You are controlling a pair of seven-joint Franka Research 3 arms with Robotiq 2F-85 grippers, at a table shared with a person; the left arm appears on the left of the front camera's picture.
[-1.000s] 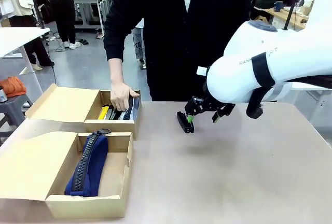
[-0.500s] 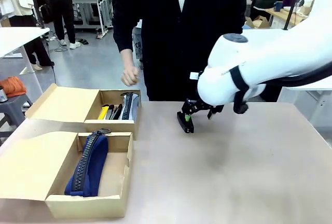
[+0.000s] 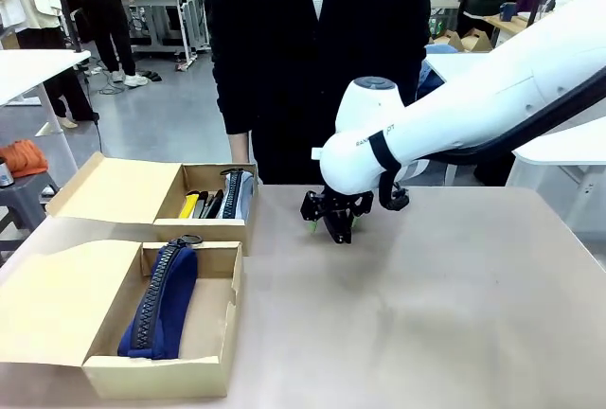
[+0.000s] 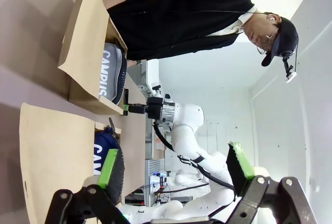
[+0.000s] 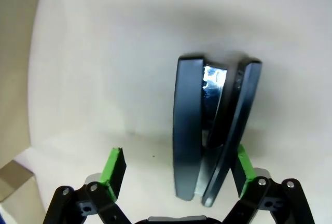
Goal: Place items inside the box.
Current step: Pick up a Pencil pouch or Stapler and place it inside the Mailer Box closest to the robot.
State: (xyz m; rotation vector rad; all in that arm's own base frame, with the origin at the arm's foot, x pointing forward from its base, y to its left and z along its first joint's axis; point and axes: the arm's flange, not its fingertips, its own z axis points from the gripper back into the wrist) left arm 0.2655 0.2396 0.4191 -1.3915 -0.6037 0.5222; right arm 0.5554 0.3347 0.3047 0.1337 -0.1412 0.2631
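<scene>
My right gripper (image 3: 330, 227) squared over the clip tool (image 5: 212, 130)
I've swung in at frame centre: fingers spread wide around the black tool, nothing gripped yet. The person (image 3: 317, 49) has drawn back from the box (image 3: 204, 230) at middle left, so I judge grasping comes next.

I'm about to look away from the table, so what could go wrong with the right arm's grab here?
The black stapler sits off-centre in the open right gripper, close to one finger, so closing could shove or twist it. Its two arms gape apart; a squeeze might snap them together and let it slip.
</scene>
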